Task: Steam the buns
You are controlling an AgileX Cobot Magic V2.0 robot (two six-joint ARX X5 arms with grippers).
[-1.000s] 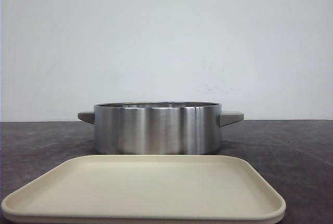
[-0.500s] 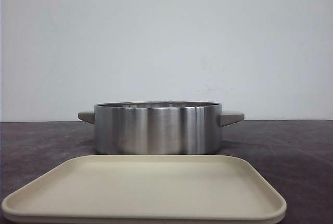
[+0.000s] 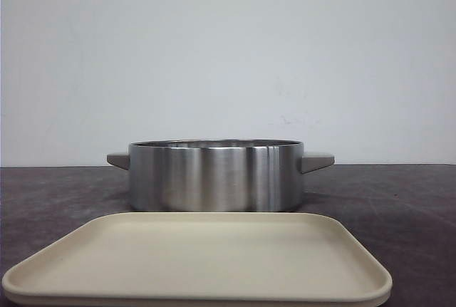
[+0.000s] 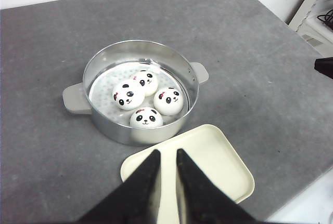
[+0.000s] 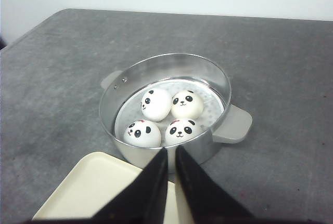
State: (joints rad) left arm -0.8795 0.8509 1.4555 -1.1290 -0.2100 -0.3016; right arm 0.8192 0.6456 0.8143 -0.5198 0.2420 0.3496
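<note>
I am seeing all four buns [image 4: 141, 98] sitting inside the steel steamer pot [image 4: 104, 125], clustered on its perforated floor. In the front view the pot is standing at twelve o'clock from the cream tray [image 3: 199, 261] on the grey desk [image 4: 260, 78]. My left end effector [image 4: 164, 157] and right end effector [image 5: 170, 155] are both hovering clenched, grasping nothing.

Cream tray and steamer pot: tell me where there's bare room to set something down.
The cream tray in front of the steamer pot is bare. The grey table is open around both. The pot is crowded: four panda buns cover much of its perforated floor.
</note>
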